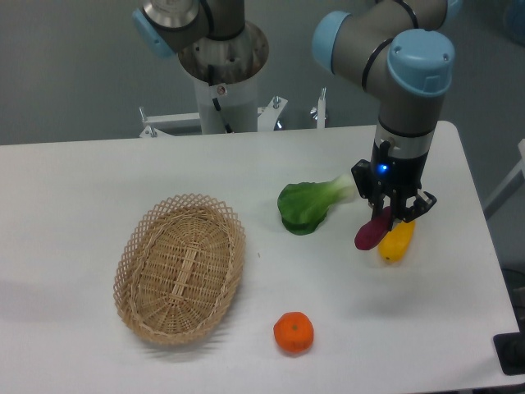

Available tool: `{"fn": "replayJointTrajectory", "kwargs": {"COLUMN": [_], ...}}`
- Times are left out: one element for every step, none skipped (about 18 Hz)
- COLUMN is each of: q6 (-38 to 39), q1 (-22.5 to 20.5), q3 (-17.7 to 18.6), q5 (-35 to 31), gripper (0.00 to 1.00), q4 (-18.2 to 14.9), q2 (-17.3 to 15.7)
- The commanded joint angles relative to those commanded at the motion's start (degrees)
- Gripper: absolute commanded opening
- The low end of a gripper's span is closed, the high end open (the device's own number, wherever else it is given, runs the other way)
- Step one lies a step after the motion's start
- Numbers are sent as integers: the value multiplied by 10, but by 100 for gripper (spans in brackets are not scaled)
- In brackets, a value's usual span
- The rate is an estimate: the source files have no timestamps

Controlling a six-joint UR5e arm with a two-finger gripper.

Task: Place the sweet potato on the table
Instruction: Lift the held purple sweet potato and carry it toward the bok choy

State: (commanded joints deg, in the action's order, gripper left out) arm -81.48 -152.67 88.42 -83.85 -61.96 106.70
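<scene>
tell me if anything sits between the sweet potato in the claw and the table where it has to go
The claw grips the sweet potato at its upper end. The yellow fruit lies right beside it and the leafy green is to its left. Bare table lies in front, so nothing visible blocks that spot.

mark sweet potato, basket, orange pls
sweet potato (370,233): fixed camera, on its lower purple body, below the gripper fingers.
basket (138,246): fixed camera, on its woven left rim.
orange (294,332): fixed camera, on the middle of its peel.
</scene>
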Motion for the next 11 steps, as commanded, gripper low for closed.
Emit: {"fn": "replayJointTrajectory", "kwargs": {"q6": [2, 8, 13, 15, 17, 18, 28, 60, 96, 125, 146], "q1": [0, 0, 0, 0, 1, 1, 1, 3, 10, 20, 30], "q3": [6, 14, 17, 24, 32, 43, 54, 64, 77, 86, 96], "q5": [1, 2, 1, 0, 0, 0, 0, 0, 2, 0, -3], "gripper": [19, 19, 19, 19, 19, 19, 19, 19, 19, 19, 19], "q4": [2, 5, 17, 25, 30, 35, 40, 54, 70, 89, 107], "q2": [-1, -2, -2, -2, -3, -3, -3, -3, -1, 3, 4]}}
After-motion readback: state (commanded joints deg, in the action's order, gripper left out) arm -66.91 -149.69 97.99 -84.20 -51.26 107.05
